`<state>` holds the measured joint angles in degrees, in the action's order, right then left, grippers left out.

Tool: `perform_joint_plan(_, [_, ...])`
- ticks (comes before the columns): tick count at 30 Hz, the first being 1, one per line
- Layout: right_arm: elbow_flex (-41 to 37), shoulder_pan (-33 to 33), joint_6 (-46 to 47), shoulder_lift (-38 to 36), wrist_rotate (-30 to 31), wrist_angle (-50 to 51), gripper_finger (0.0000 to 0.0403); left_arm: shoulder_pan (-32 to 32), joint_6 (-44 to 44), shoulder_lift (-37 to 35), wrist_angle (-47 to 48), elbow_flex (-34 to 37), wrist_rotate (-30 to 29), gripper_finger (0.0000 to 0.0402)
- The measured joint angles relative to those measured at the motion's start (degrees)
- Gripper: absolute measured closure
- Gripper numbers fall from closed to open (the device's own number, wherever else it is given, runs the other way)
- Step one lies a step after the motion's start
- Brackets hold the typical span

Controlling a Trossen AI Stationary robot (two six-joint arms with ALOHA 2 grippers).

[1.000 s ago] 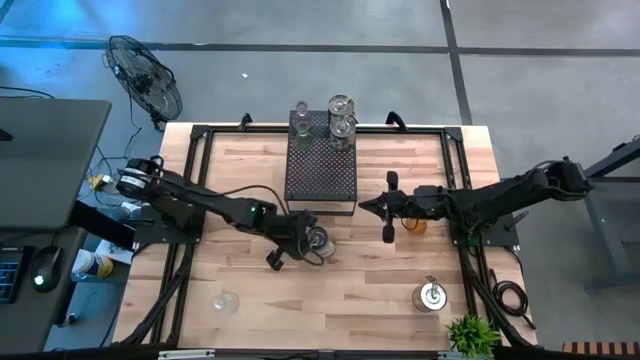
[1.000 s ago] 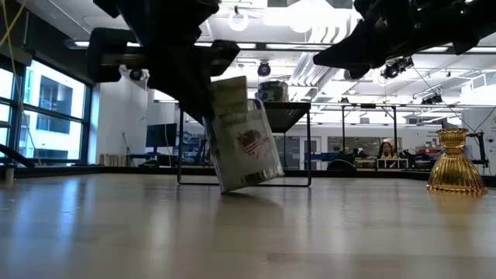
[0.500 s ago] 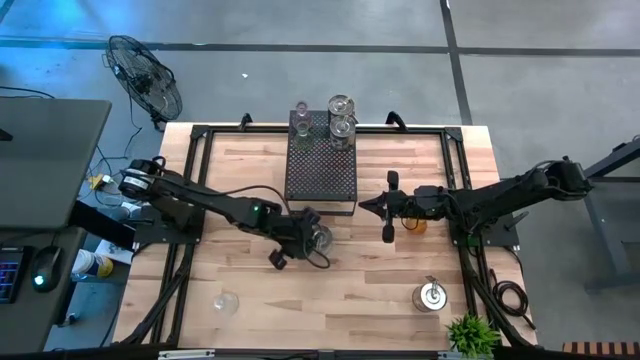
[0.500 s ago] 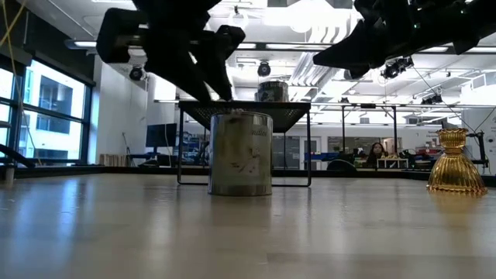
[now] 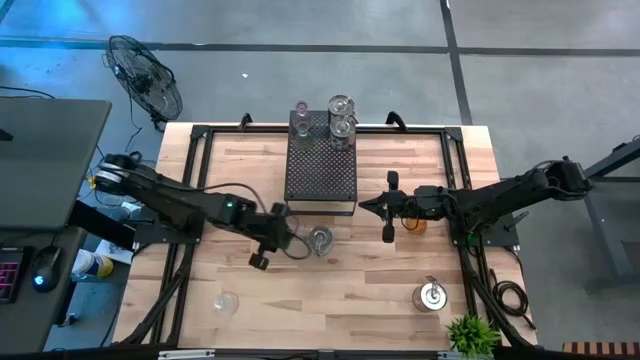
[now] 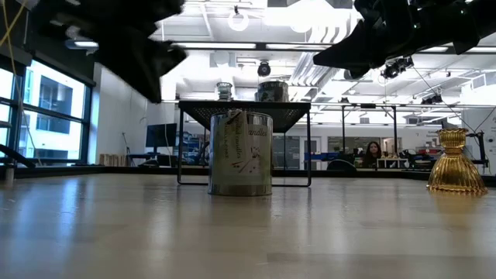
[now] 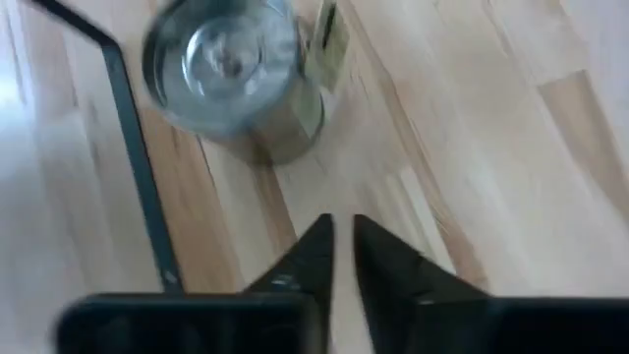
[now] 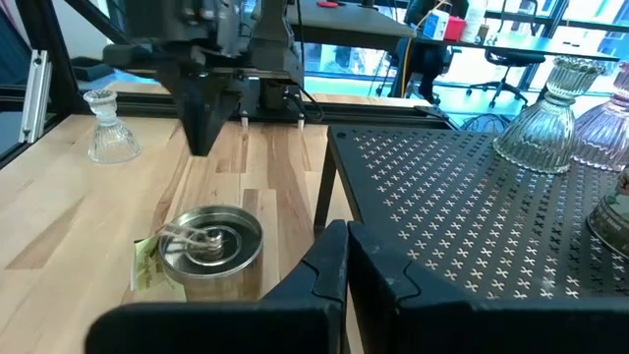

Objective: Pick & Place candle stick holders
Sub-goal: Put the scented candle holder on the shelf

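A silvery can-like holder [image 5: 320, 240] with a paper tag stands upright on its base at the table's middle; it also shows in the low view [image 6: 241, 153] and the left wrist view [image 7: 231, 69]. My left gripper [image 5: 288, 238] is shut and empty, just left of it and apart from it. My right gripper [image 5: 365, 205] is shut and empty, hovering by the black box's near right corner. An amber holder [image 5: 415, 222] stands on the table under the right arm.
The black perforated box [image 5: 320, 165] stands at the far middle with four holders [image 5: 340, 118] on its far end. A clear holder [image 5: 227, 300] stands near left, a silvery one [image 5: 432, 295] near right. A plant [image 5: 470, 335] sits at the near right corner.
My left gripper held the silvery holder tilted just above the table, set it down upright and let go. It has then drawn back toward the table's left edge, clear of the holder. The holder stays standing where it was set.
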<state>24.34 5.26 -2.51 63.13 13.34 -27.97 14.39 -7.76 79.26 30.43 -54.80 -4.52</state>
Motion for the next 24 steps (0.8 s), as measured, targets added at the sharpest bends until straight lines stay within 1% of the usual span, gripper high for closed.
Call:
perform_joint_plan(2, [0.00,0.00,-0.06,0.00,0.00,-0.03,0.0401,0.58,3.56,-3.96,-1.62,4.34,0.55,0.0395])
perform_joint_plan(6, [0.00,0.00,-0.38,0.00,0.09,-0.13,0.0402,2.43,10.86,-13.35,-5.72,11.75,-3.29,0.0387])
perform_joint_plan(8, [0.00,0.00,-0.47,0.00,0.22,-0.17,0.0400,2.66,14.64,-18.09,-8.04,14.66,-4.44,0.0391])
perform_joint_plan(10, [0.00,0.00,-0.48,0.00,0.22,-0.22,0.0399,1.92,19.81,-22.17,-8.39,17.17,-4.90,0.0398])
perform_joint_plan(12, [0.00,0.00,-0.49,0.00,0.20,-0.41,0.0399,-0.01,25.31,-24.22,-7.17,18.50,-5.00,0.0400])
perform_joint_plan(14, [0.00,0.00,-0.52,0.00,0.20,-0.66,0.0401,-1.78,28.31,-24.90,-4.75,19.65,-5.21,0.0401])
perform_joint_plan(16, [0.00,0.00,-0.52,0.00,0.20,-0.66,0.0402,-2.07,27.94,-25.58,-6.16,21.12,-7.78,0.0401])
perform_joint_plan(18, [0.00,0.00,-0.52,0.00,0.20,-0.66,0.0402,-2.00,25.59,-26.34,-11.04,23.66,-9.83,0.0401])
perform_joint_plan(21, [0.00,0.00,-0.44,0.00,0.22,-0.70,0.0402,-3.07,21.68,-26.83,-22.41,28.65,-9.56,0.0401])
perform_joint_plan(24, [0.00,0.00,-0.34,0.00,0.24,-0.86,0.0401,-5.07,19.85,-26.88,-34.64,33.52,-7.57,0.0401])
